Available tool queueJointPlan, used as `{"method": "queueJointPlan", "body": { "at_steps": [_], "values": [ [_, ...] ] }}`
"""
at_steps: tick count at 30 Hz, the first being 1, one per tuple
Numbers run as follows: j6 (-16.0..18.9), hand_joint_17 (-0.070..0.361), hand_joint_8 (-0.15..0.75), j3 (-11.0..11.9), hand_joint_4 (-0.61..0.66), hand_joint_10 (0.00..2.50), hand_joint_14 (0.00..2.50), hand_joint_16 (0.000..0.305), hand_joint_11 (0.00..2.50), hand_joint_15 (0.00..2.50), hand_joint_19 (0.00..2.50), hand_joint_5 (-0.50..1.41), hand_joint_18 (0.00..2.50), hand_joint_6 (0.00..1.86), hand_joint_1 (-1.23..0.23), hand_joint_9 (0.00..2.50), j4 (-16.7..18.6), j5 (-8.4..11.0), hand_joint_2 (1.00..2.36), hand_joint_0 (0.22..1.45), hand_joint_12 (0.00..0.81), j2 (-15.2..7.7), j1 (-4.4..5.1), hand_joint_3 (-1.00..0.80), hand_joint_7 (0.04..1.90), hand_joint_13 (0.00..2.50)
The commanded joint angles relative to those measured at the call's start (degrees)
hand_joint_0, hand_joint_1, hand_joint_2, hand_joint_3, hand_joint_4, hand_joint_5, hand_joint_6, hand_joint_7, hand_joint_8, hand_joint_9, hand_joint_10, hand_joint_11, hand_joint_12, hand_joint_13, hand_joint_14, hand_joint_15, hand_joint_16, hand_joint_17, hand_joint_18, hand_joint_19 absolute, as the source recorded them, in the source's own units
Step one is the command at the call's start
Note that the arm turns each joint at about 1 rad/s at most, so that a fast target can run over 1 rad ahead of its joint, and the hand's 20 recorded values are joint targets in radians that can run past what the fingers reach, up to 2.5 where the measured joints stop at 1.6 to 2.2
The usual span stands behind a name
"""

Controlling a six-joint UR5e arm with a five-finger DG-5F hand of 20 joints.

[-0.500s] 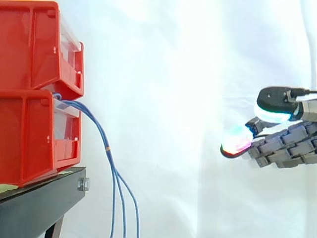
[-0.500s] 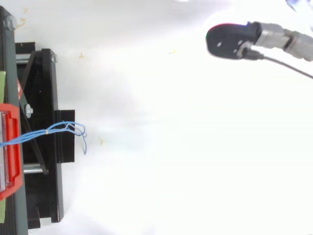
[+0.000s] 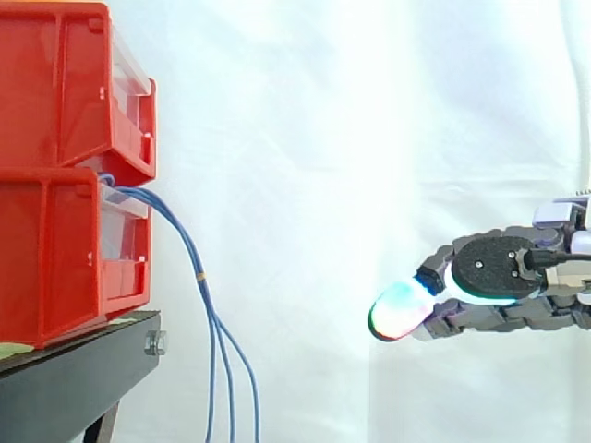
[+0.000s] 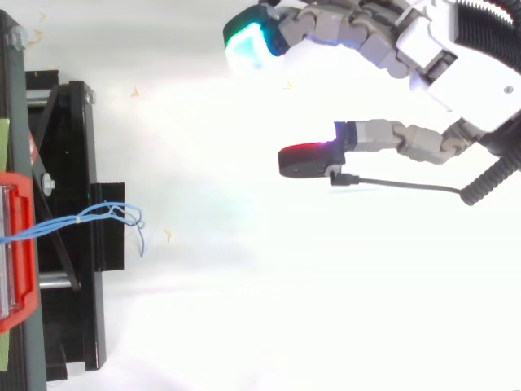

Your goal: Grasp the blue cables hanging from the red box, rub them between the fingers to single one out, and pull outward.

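**Q:** What does the side view show?
**A:** A grey robot hand (image 3: 503, 295) reaches in with its fingers (image 3: 399, 312) stretched nearly straight and holding nothing. Well ahead of the fingers, thin blue cables (image 3: 211, 314) hang from the lower red plastic box (image 3: 55, 249).

**Q:** And the top view?
**A:** The fingers (image 4: 326, 28) and the thumb (image 4: 309, 159) are spread wide apart and empty. The cables (image 4: 81, 218) lie well ahead of the fingers and off to the thumb's side.

**Q:** What could go wrong?
**A:** Likely a miss. On this line the fingers could close beside the thin strands, or clamp all of them together.
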Motion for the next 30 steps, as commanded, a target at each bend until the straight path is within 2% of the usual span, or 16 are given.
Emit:
{"method": "queueJointPlan", "body": {
  "at_steps": [1,2,3,6,18,21,23,25,28,30],
  "values": [
    [-9.11,0.099,0.220,0.02,0.17,0.00,0.00,0.044,0.07,0.11,0.00,-0.20,0.00,0.50,-0.55,0.52,1.75,-2.52,1.00,0.50,0.325,-0.11,0.02,-0.46,0.72,0.27],
    [-10.52,0.098,0.220,0.02,0.17,0.00,0.00,0.044,0.07,0.11,0.00,-0.20,0.00,0.50,-0.55,0.52,2.01,-3.14,1.00,0.51,0.325,-0.02,0.02,-0.47,0.72,0.28],
    [-14.03,0.098,0.220,0.02,0.18,0.00,0.01,0.044,0.07,0.11,0.01,-0.20,0.00,0.50,-0.55,0.52,2.54,-4.54,1.00,0.51,0.325,-0.02,0.02,-0.47,0.73,0.28],
    [-18.43,0.097,0.221,-0.07,0.17,0.00,0.00,0.043,0.07,0.12,0.01,-0.20,0.00,0.50,-0.55,0.53,2.71,-5.60,1.00,0.51,0.324,-0.02,0.02,-0.46,0.73,0.29],
    [-18.34,0.096,0.224,0.02,0.18,0.00,0.00,0.043,0.09,0.12,0.02,-0.19,0.01,0.50,-0.55,0.55,3.77,-5.86,1.00,0.51,0.324,-0.11,0.02,-0.46,0.73,0.31],
    [-15.35,0.096,0.222,0.02,0.19,0.00,0.00,0.043,0.08,0.13,0.02,-0.19,0.02,0.50,-0.55,0.56,4.73,-5.86,1.00,0.51,0.323,-0.81,0.02,-0.46,0.73,0.32],
    [-10.78,0.095,0.223,0.02,0.19,0.00,0.00,0.042,0.08,0.12,0.02,-0.19,0.02,0.50,-0.55,0.56,5.97,-5.95,1.00,0.52,0.323,-1.60,-0.06,-0.46,0.73,0.32],
    [-3.13,0.095,0.225,0.55,0.19,0.00,0.00,0.042,0.09,0.12,0.02,-0.19,0.02,0.50,-0.55,0.57,6.67,-5.95,1.00,0.52,0.323,-3.10,-0.24,-0.46,0.73,0.32],
    [1.35,0.095,0.223,1.69,0.19,0.00,0.00,0.042,0.10,0.13,0.03,-0.19,0.02,0.50,-0.55,0.58,5.79,-6.04,1.00,0.52,0.323,-3.80,-0.42,-0.46,0.74,0.32],
    [2.05,0.095,0.225,2.22,0.20,0.00,0.00,0.042,0.10,0.12,0.03,-0.19,0.03,0.50,-0.55,0.58,5.26,-5.95,1.00,0.52,0.323,-3.97,-0.33,-0.45,0.74,0.33]
  ]
}}
